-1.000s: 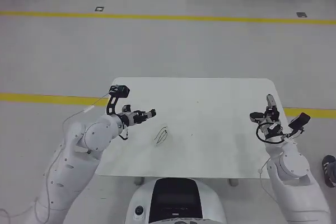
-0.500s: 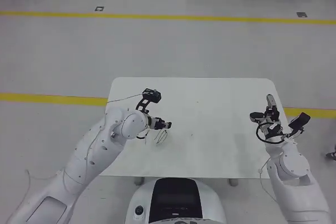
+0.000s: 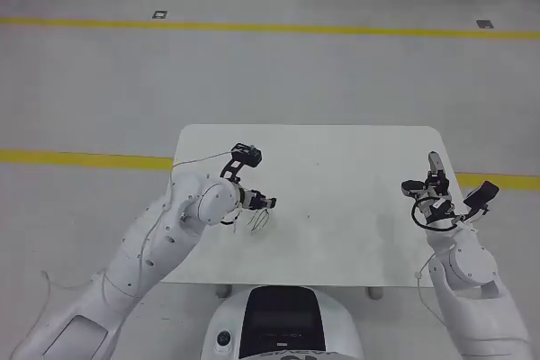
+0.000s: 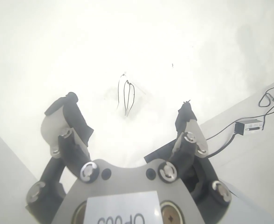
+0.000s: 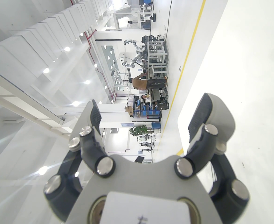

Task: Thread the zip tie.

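Fingers [image 4: 74, 113] of the left hand [image 4: 127, 100] are spread wide and hold nothing. The hand hangs over the left half of the desk [image 3: 342, 171], tipped down toward its top, and the wrist view looks out between the two fingers straight at the work.

Ahead of the fingertips, and apart from them, lie the zip ties [image 4: 126, 94]. They look like four thin black strips, side by side and nearly touching but for one a little apart on the left, flat on the white top. Their long axes run roughly parallel to one another and about in line with the way the hand points, so the gap between the fingers crosses them rather than runs along them. The small blocks that seem to be the heads sit at the far ends and the tails nearer the hand, though they are too fine to be sure. From above, the strips sit just on the robot's side of the left fingertips.

The right hand [image 3: 429, 186] is well apart, held up at the right edge of the desk. Its fingers are likewise parted and empty, and it is aimed out at the room rather than at the desk top.

The left hand is by far the nearer, so the pick should fall to it: a fair drop onto one strip. The strips lie so close that closing may catch two.
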